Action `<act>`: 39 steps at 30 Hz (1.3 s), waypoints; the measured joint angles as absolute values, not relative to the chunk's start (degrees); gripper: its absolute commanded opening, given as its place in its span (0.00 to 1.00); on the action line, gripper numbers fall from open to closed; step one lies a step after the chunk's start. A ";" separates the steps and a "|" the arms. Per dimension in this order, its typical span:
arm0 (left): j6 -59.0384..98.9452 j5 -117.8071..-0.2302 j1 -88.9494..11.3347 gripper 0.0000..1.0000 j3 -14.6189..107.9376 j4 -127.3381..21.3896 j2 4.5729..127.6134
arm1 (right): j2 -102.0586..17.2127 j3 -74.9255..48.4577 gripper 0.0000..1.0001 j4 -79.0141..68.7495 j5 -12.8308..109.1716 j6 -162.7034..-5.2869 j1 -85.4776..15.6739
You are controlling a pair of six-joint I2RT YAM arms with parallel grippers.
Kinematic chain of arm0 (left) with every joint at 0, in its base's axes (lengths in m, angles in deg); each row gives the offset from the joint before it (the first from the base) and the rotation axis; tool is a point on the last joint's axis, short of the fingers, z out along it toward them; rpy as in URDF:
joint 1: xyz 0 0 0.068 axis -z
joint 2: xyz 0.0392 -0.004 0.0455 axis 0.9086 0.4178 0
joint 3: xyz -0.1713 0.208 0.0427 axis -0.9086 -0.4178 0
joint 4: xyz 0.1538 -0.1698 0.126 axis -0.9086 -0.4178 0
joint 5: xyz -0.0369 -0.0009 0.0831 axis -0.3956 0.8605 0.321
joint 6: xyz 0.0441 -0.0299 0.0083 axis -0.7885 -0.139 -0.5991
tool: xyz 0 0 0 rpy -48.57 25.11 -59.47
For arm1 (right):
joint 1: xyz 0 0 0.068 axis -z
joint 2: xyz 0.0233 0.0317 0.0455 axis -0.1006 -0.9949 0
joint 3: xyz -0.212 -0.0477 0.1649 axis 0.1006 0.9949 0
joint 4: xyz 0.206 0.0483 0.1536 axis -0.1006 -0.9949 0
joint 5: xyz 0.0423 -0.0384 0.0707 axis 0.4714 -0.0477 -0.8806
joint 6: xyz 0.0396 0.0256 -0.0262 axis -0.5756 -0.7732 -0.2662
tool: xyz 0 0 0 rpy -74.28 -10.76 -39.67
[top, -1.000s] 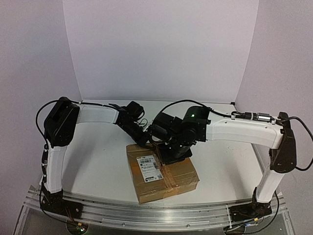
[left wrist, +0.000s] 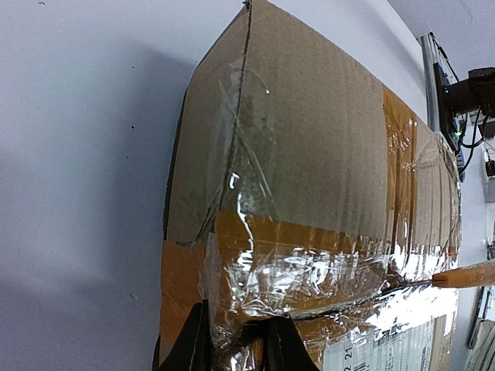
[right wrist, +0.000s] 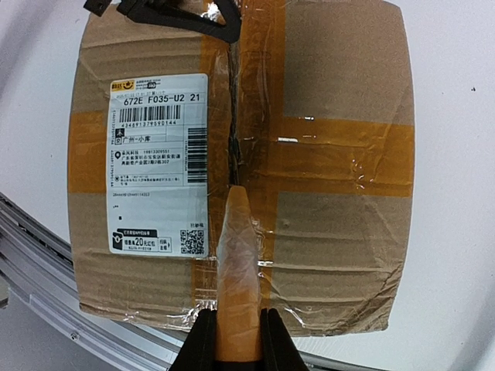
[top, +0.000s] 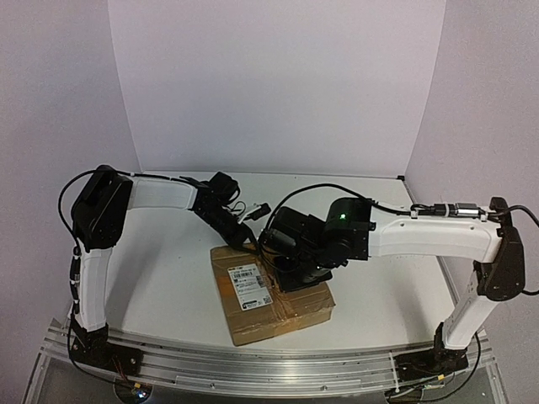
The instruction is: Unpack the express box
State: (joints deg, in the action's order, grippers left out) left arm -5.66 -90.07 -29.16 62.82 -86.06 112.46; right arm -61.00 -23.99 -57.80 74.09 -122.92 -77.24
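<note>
The express box, brown taped cardboard with a white barcode label, lies flat on the table in front of the arms. My left gripper is at its far edge. In the left wrist view that gripper is shut on the box's crinkled taped edge. My right gripper is shut on an orange tapered cutting tool wrapped in clear film. The tool's tip rests on the taped centre seam of the box, beside the label. The left fingers show at the box's far edge.
The white table is closed in by white walls behind and at both sides. An aluminium rail runs along the near edge, just in front of the box. The right arm reaches in over the box from the right.
The box has shifted a little to the left and away from the rail. Both grippers moved with it and kept their holds; the right arm's elbow swung further right.
</note>
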 measured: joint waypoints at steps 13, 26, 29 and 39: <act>-6.89 -90.11 -30.95 0.00 62.80 -86.10 112.46 | -60.98 -23.97 0.00 -57.44 74.85 -123.77 -78.65; -8.04 -90.11 -32.17 0.00 63.03 -86.62 112.46 | -60.98 -23.93 0.00 -57.00 75.41 -124.72 -79.66; -8.50 -90.09 -32.51 0.00 63.32 -86.99 112.48 | -60.89 -23.58 0.00 -56.65 75.44 -125.05 -79.81; -10.40 -89.97 -34.59 0.00 64.81 -88.63 112.89 | -60.23 -22.34 0.00 -54.51 76.32 -125.46 -80.30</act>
State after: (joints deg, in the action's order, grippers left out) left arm -10.40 -89.97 -34.59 64.81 -88.63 112.89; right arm -60.23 -22.34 -54.51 76.32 -125.46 -80.30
